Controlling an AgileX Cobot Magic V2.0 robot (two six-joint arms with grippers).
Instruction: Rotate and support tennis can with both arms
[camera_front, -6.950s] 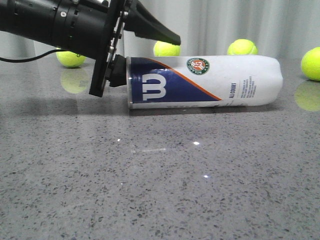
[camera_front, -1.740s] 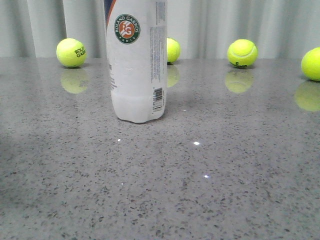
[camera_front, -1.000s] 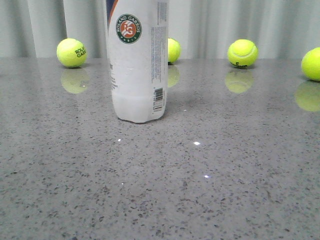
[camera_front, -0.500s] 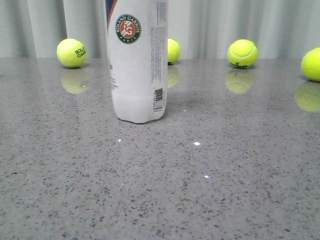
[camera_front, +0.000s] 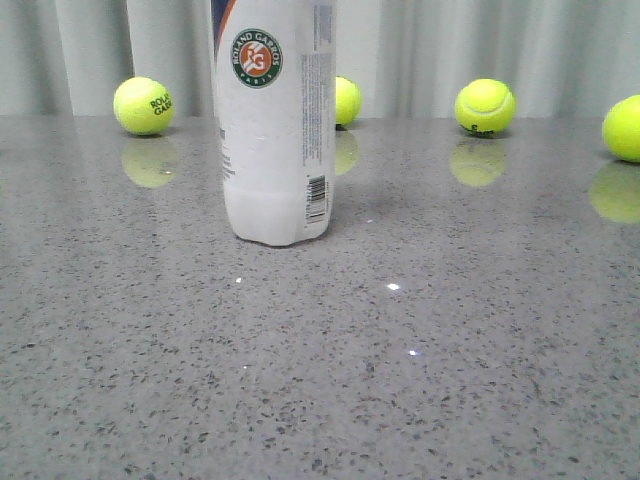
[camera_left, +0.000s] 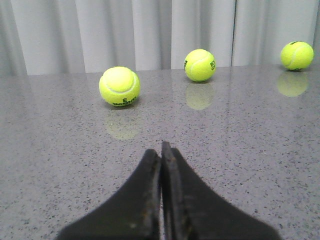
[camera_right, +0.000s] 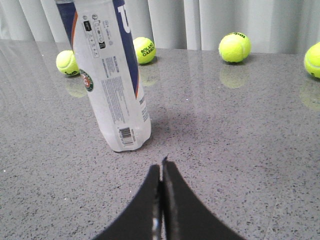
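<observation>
- The tennis can (camera_front: 275, 120) stands upright on the table (camera_front: 420, 380), white base down, with no gripper touching it; its top is cut off by the edge of the front view.
- It is a tall, smooth white plastic tube with a softly rounded bottom edge. A navy panel edged in orange runs up its side.
- On the can a round green and orange badge reads "ROLAND GARROS PARIS". Below it sit blocks of print too small to read and a barcode near the base.
- The table is polished grey stone with dark speckles, glossy enough to mirror the balls.
- Fuzzy yellow-green tennis balls lie well behind the can: one (camera_front: 143, 105) to its left marked "ROLAND GARROS", one (camera_front: 346, 100) half hidden just behind it, one (camera_front: 485, 106) to its right, and another (camera_front: 623, 127) farther right.
- Behind everything hangs a pale pleated curtain (camera_front: 480, 45).
- The left gripper (camera_left: 161, 147), black and angular, has its fingers pressed together on nothing; the can is out of its view.
- The right gripper (camera_right: 161, 165) is likewise clenched and empty, near the can's base but apart from it.
</observation>
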